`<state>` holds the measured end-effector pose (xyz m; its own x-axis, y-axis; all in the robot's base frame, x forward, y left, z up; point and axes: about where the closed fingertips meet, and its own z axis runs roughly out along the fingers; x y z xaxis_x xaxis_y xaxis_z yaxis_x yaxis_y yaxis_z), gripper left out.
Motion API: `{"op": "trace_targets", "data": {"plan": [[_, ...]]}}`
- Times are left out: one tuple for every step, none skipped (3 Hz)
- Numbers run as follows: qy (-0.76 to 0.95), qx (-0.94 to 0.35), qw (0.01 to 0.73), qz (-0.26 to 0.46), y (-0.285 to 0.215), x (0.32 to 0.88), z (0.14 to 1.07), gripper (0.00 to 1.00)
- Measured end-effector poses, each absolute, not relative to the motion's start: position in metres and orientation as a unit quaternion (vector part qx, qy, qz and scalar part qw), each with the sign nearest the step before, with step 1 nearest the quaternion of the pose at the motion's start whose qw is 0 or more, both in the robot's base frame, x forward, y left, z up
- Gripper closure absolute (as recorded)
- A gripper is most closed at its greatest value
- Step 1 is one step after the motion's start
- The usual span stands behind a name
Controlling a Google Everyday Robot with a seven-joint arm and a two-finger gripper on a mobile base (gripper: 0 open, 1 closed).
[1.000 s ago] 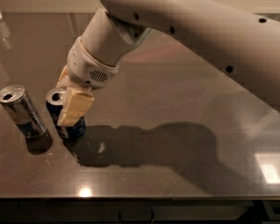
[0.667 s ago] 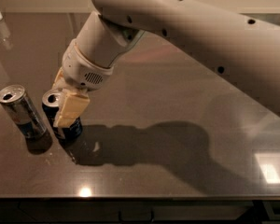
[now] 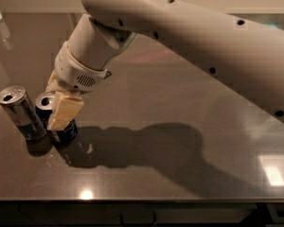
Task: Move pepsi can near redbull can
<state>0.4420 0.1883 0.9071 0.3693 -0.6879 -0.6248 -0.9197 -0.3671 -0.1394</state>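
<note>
Pepsi can in hand's opening grip, just beside redbull can

claw w/ pepsi can slid left, now by redbull can

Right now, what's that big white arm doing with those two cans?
A robot arm is moving drink cans on a dark table. Its gripper is at the table's left side, opening around the pepsi can. The redbull can stands just to the left of it, close by or perhaps touching. So the two cans are already side by side, and the gripper is letting go.
</note>
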Motion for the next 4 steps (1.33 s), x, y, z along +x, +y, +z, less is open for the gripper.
{"op": "trace_targets", "data": {"plan": [[0.504, -0.794, 0.239, 0.241, 0.1937, 0.4426, 0.9059, 0.36], [0.501, -0.797, 0.233, 0.242, 0.1957, 0.4425, 0.9046, 0.14], [0.500, -0.798, 0.233, 0.241, 0.1966, 0.4410, 0.9051, 0.00], [0.500, -0.798, 0.233, 0.241, 0.1966, 0.4409, 0.9051, 0.00]]}}
